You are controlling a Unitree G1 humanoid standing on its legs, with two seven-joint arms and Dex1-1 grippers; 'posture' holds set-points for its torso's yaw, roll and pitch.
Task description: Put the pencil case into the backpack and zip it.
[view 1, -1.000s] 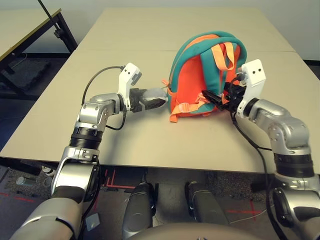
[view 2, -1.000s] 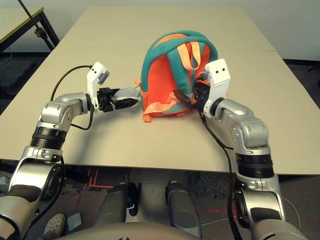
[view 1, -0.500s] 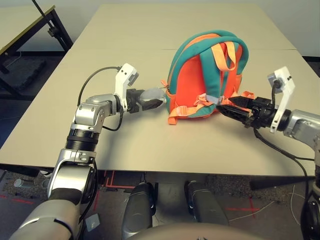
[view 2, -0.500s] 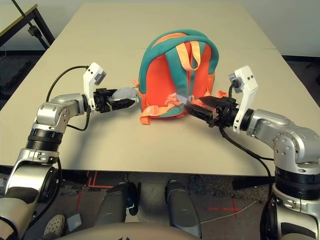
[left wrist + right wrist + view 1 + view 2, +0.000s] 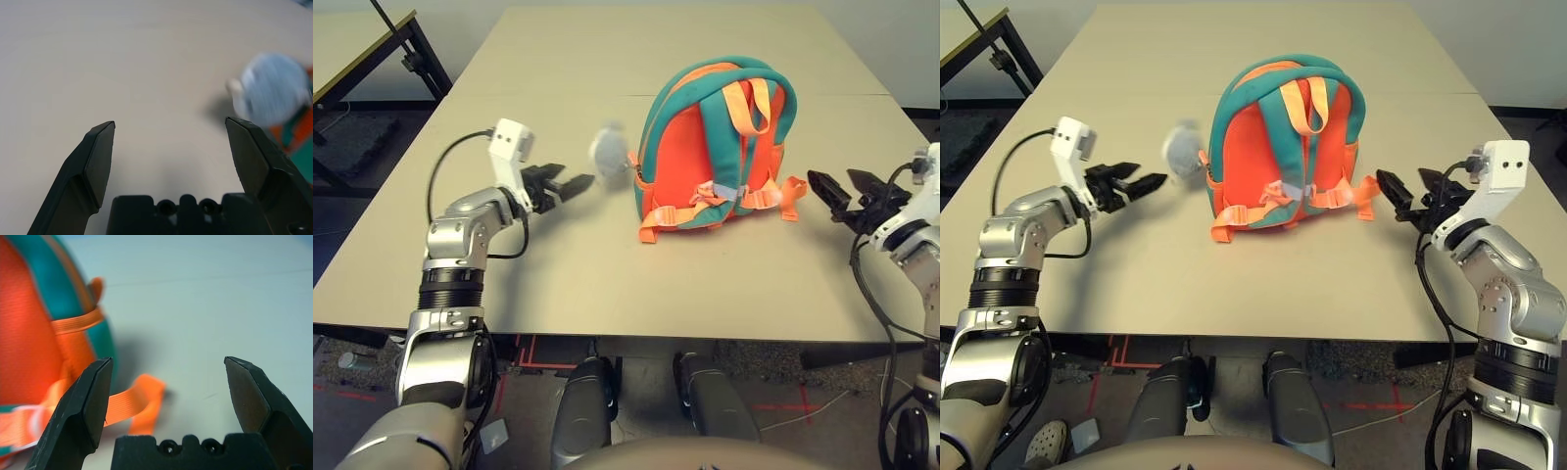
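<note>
The backpack (image 5: pixel 710 147) stands upright on the beige table (image 5: pixel 558 264), its orange back panel and light orange straps facing the robot, teal trim arching over the top. It sits between the two grippers and neither one touches it. The left gripper (image 5: pixel 563 186) hangs above the table with its two black fingers spread apart and nothing between them; its tips point toward the backpack's side. Just ahead of those tips, clear of them, is the grey plush charm (image 5: pixel 607 152), blurred, attached at the backpack's near edge. In the left wrist view the charm (image 5: pixel 271 95) lies beyond the tip of one finger (image 5: pixel 98 156) rather than in the gap, with bare table between the jaws. The right gripper (image 5: pixel 847 188) is on the other side of the backpack, its jaws also wide apart and empty, pointing at the loose end of an orange strap (image 5: pixel 791 191) that trails onto the table. In the right wrist view that strap end (image 5: pixel 139 399) lies close by the inner face of one finger, and the backpack's orange panel (image 5: pixel 29 333) is beyond that same finger. The pencil case cannot be made out.
</note>
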